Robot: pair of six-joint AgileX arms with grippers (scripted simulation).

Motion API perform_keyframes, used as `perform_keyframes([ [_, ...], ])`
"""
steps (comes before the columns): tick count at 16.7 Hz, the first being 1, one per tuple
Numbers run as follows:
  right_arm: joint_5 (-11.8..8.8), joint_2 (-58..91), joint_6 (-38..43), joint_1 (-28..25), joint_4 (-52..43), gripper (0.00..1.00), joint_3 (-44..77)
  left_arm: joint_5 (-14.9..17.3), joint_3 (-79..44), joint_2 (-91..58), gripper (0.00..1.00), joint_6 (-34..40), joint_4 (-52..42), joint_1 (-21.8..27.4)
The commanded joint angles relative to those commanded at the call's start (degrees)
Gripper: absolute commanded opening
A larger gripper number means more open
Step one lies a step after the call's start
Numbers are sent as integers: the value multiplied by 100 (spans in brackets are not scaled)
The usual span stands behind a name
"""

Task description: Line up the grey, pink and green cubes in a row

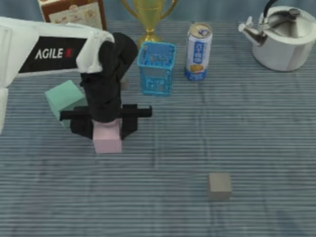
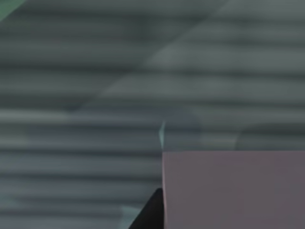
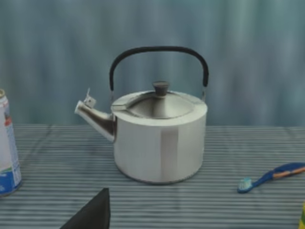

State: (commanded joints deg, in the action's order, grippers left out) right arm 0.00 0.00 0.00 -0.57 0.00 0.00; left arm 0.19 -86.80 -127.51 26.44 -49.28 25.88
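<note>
The pale pink cube (image 1: 107,138) rests on the striped cloth left of centre, and my left gripper (image 1: 104,127) comes straight down over it. Its black fingers (image 1: 129,126) stand against the cube's two sides, shut on it. In the left wrist view the pink cube (image 2: 233,191) fills the near corner with one fingertip (image 2: 153,212) touching its edge. Just behind and to the left lies the mint-green cube (image 1: 63,98), partly hidden by the arm. The small grey cube (image 1: 219,186) sits alone at the front right. My right gripper (image 3: 136,217) is parked out of the top view, open, facing the kettle.
A blue mesh basket (image 1: 157,68) stands right behind the left arm. A drink can (image 1: 199,52), a gold trophy (image 1: 148,17) and a carton (image 1: 74,12) line the back. The steel kettle (image 1: 284,37) sits at the back right, with a toothbrush (image 3: 271,176) beside it.
</note>
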Motion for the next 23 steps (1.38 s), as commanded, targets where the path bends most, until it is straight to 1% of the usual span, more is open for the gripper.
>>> perform_keyframes([
  [5,0,0,0,0,0,100,0,0,0,0,0,0,0,0],
  [7,0,0,0,0,0,100,0,-50,-49,139,0,-37,-84,-13],
  [9,0,0,0,0,0,100,0,-51,-224,215,0,-24,-306,-35],
  [14,0,0,0,0,0,100,0,-55,-829,572,0,-18,-1346,-112],
  [18,0,0,0,0,0,100,0,-55,-898,635,0,-23,-1433,-121],
  [21,0,0,0,0,0,100,0,-58,-920,604,0,58,-1444,3],
  [23,0,0,0,0,0,100,0,-62,-1013,583,0,373,-1517,330],
])
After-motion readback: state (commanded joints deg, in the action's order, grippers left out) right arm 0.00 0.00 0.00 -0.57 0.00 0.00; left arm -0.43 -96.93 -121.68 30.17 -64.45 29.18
